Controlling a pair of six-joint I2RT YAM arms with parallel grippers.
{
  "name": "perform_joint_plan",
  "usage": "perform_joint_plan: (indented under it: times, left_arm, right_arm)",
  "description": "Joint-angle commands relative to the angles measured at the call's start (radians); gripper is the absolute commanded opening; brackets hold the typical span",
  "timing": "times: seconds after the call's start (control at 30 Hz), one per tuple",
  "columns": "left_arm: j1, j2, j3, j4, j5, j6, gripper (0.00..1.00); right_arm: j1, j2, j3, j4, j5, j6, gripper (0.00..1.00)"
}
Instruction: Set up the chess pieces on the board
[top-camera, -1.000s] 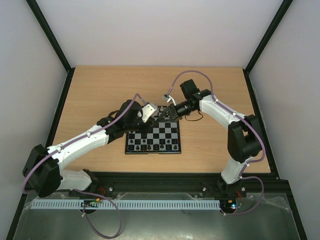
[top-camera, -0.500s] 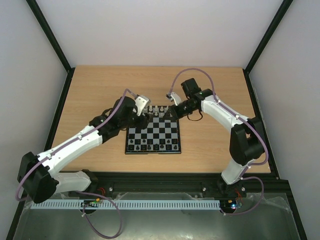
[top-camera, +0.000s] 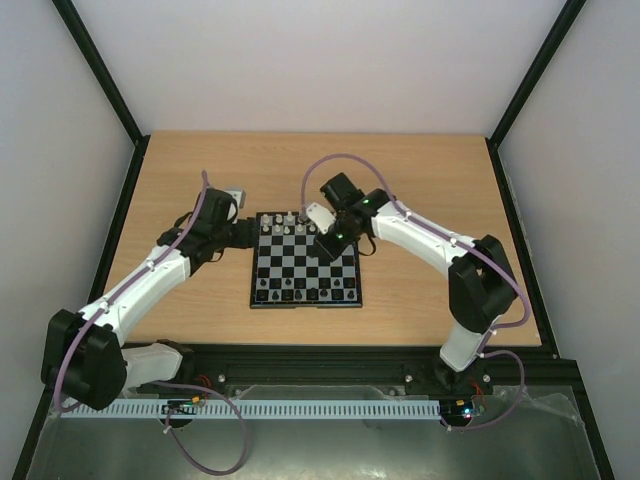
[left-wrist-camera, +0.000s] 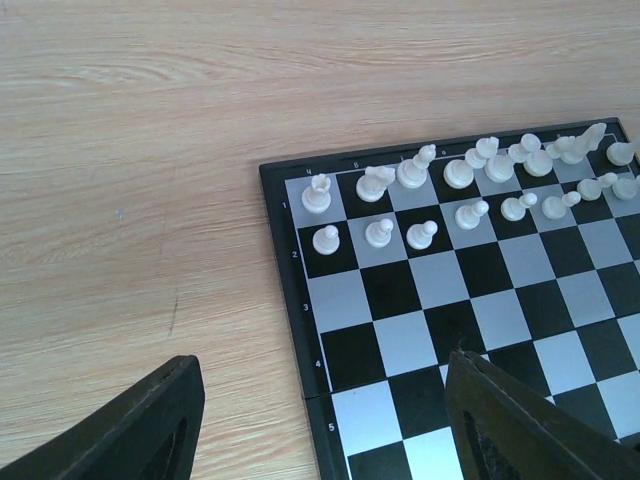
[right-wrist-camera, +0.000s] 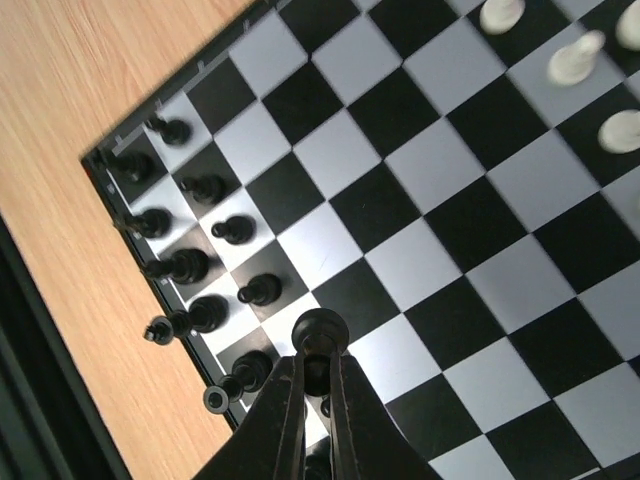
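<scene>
Table around the board: pale wood grain, matt; board smooth with a faint sheen; white pieces and black pieces on it look like glossy plastic.

Wooden table; white walls
</scene>
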Motion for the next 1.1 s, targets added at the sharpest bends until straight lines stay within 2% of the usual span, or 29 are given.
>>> perform_joint_plan:
  times: [0.0, 0.43, 1.07]
  left_arm:
    - [0.005, -0.032, -0.001, 0.011, -0.041, -0.008, 0.68]
    - [0.005, -0.031, -0.001, 0.005, -0.070, -0.008, 0.69]
    - [0.005, -0.033, -0.003, 0.001, -0.102, -0.009, 0.68]
  right_arm:
    - [0.056, 0.052, 0.010, -0.092, 0.131, -0.055, 0.07]
    - [0.144, 0.114, 0.009, -0.124, 0.192, -0.079, 0.07]
    - [0.171, 0.166, 0.006, -0.136, 0.171, -0.082, 0.07]
